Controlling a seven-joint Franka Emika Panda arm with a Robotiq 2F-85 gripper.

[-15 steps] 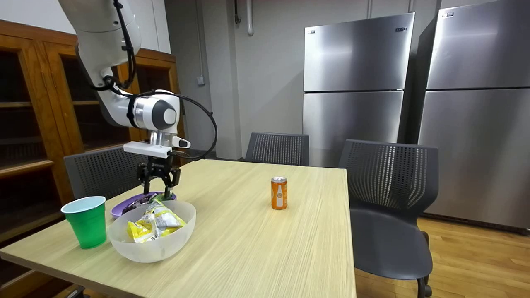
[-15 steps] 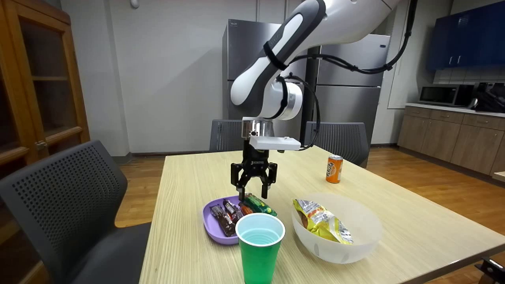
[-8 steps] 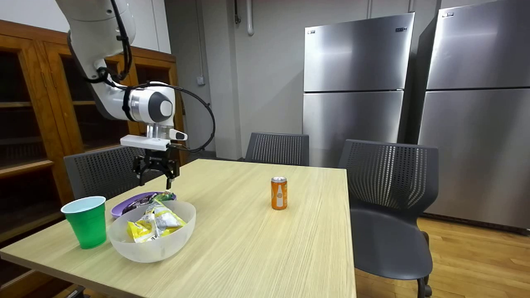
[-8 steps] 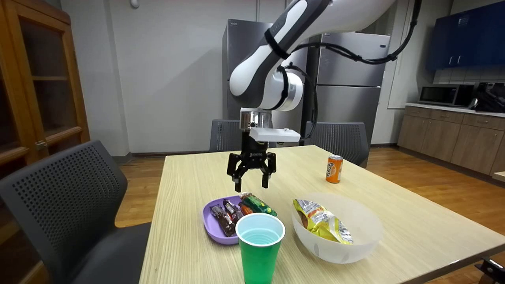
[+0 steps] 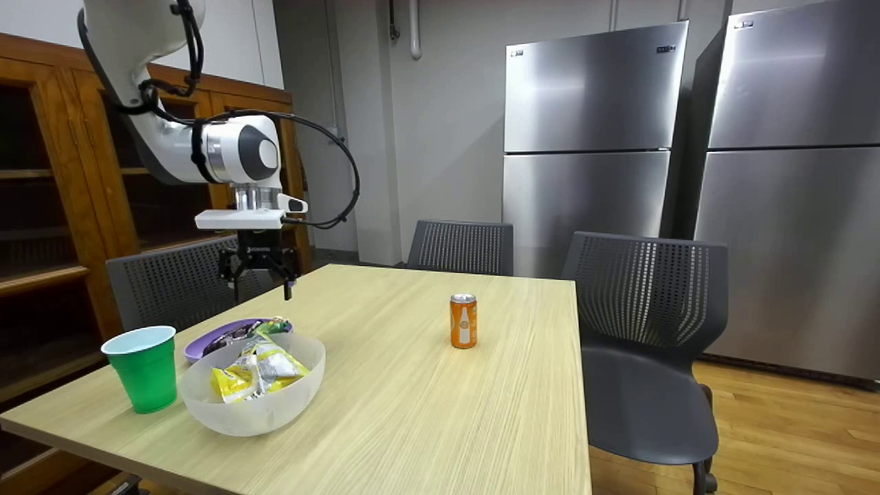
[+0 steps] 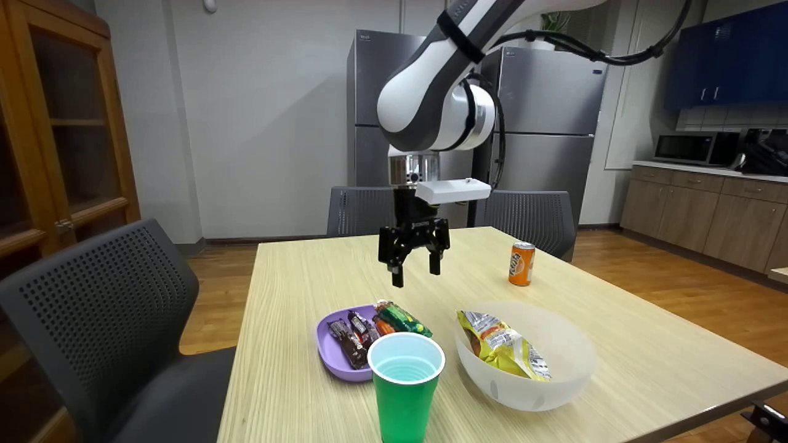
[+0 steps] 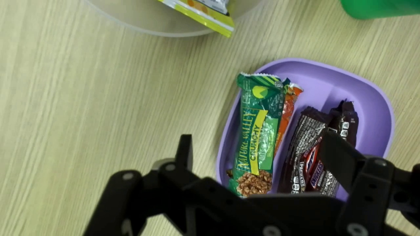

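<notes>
Green granola bar [image 7: 257, 131] lay in the purple plate [image 7: 372, 131], and the wrist view had it right in the thick of things! It rested along the plate's side with an end poking over the rim, overlapping an orange-wrapped bar [image 7: 288, 106] and just beside the dark Snickers bars [image 7: 308, 164]. Progress check: the green bar was down and nothing gripped it, so I'd have judged the set-down done, and nothing in the plate looked left undone. And the hand [image 7: 258, 147]? Released, fingers [image 7: 184, 150] spread well apart, the green bar merely showing below the gap, untouched.

Over to an exterior view, and what a neat line: the arm [image 5: 180, 151] reached in from the upper left, sloped down, then bent so the hand pointed down toward the surface [image 5: 426, 412], above the plate and apart from it. Yellow snack bags [image 5: 275, 364] sat in the frosted bowl [image 5: 275, 416]; the orange can [image 5: 463, 323] stood well apart. None was touched.

Then in an exterior view, green cup [image 6: 403, 400] up front, the arm slanted in from the upper right, the hand hanging a shade askew, clear of every wrapper. Plate and green bar showed there too, the cup hiding a little of the near edge.
</notes>
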